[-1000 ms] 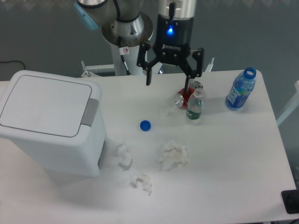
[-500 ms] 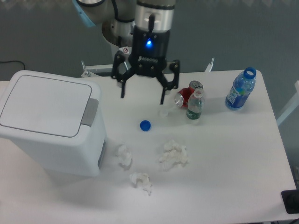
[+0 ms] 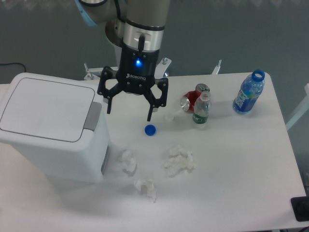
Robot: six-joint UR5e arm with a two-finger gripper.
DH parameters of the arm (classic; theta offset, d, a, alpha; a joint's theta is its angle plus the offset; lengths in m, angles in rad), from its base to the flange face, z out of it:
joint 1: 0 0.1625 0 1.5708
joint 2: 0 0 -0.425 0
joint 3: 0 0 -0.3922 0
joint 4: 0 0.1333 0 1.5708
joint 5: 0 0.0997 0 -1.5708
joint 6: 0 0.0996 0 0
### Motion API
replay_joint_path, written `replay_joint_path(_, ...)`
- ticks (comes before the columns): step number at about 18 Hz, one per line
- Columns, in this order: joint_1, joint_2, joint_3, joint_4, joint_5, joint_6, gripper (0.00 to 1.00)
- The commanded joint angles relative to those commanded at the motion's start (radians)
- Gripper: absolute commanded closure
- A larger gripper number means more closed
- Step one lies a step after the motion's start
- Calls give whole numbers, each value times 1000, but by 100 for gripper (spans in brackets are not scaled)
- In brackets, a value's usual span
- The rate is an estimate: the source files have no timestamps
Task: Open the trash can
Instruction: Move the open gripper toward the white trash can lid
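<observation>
Bin [image 3: 46, 108]: large white box with rounded corners, at the left end of the table [image 3: 231, 183]. Flat lid shut; grey button strip [image 3: 93, 116] on the lid's right edge. Contents hidden.

Gripper [image 3: 129, 112]: hangs over the table just right of the bin's upper right corner, fingers spread wide, holding nothing. Black body with a blue light and white lettering reading "ROBOTIQ". One fingertip lies near the button strip, apart from it; the other sits just above the blue cap [image 3: 150, 129].

Blue bottle [image 3: 248, 92]: upright near the far right edge, neck closed with a blue cap, blue label whose writing is too small to read. Whether it holds liquid cannot be told.

Clear bottle [image 3: 201, 109]: small, upright, green label, writing unreadable, white top. Stands just in front of the red can [image 3: 192, 100].

Red can: lies on its side, silver end toward the gripper; a second silver can top [image 3: 203, 88] shows just behind. No brand legible.

Blue cap: loose on the table, open side up, centre.

Tissues: three crumpled white wads in front of the cap, one [image 3: 127, 161] beside the bin's lower right corner, one [image 3: 179, 160] larger to the right, one [image 3: 145, 187] nearest the front edge.

Arm base sticker [image 3: 129, 52]: small red-and-white mark, not readable
</observation>
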Motion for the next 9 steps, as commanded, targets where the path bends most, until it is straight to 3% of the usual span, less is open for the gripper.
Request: replay_joint_path(9, -32, -12, -6, -2, 2, 0, 0)
